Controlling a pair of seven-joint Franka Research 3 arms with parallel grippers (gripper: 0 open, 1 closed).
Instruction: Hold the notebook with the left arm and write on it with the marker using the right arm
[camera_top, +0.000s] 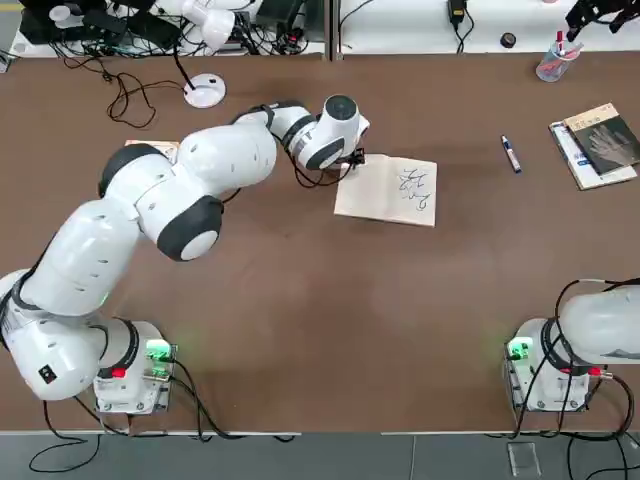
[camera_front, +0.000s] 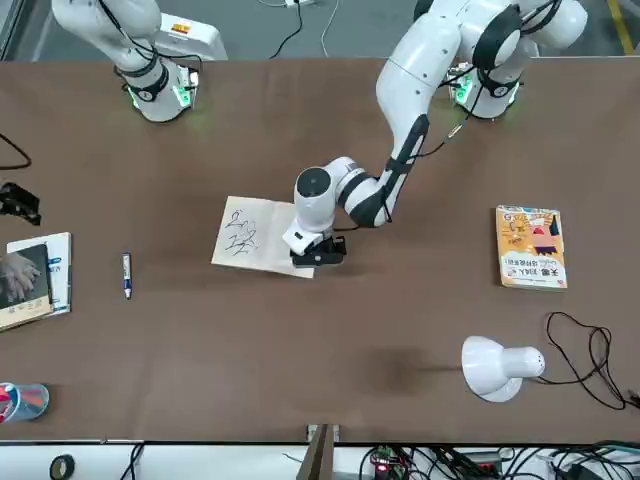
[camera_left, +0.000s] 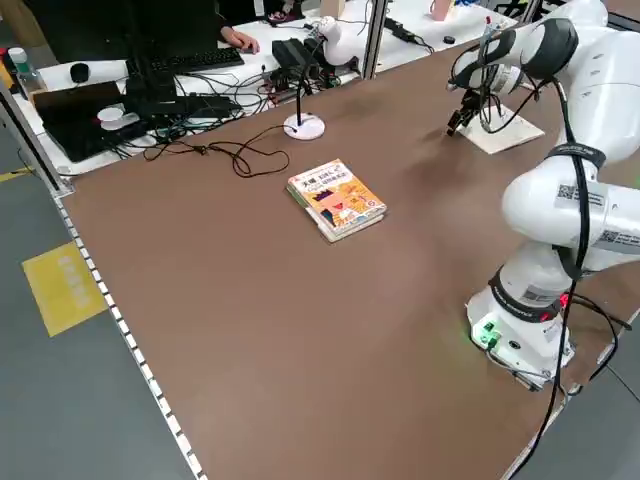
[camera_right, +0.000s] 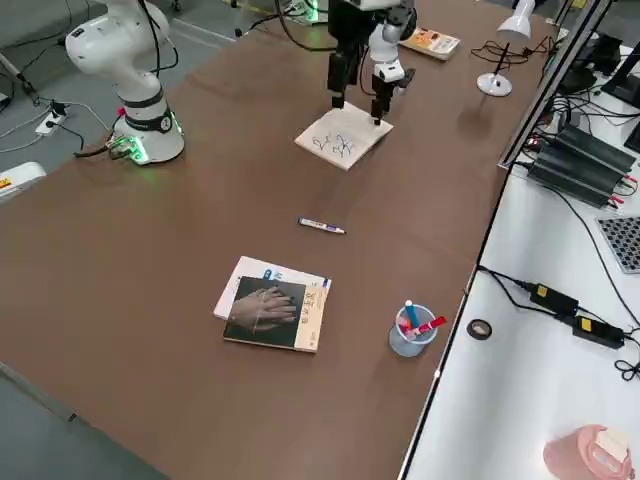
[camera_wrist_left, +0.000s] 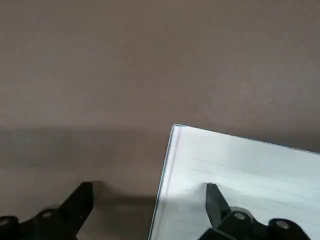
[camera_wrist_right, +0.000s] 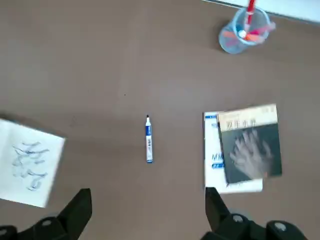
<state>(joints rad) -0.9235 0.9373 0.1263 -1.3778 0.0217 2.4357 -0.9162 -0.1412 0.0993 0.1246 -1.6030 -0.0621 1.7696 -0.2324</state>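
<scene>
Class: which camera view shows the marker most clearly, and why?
The right wrist view: the marker lies unobstructed on the table, blue and white bands visible. Top, front and right side views show only a thin stick; left side and left wrist views miss it.

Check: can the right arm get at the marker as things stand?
Probably yes. The marker lies alone on bare table between the notebook and the dark-covered book, and the right tool is open above it.

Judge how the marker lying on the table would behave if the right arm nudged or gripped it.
The marker is a thin round stick lying flat on the bare table, so a sideways nudge would probably roll it. It looks small and light, likely easy to lift. Its smooth barrel might slip between narrow fingers unless gripped squarely.
</scene>
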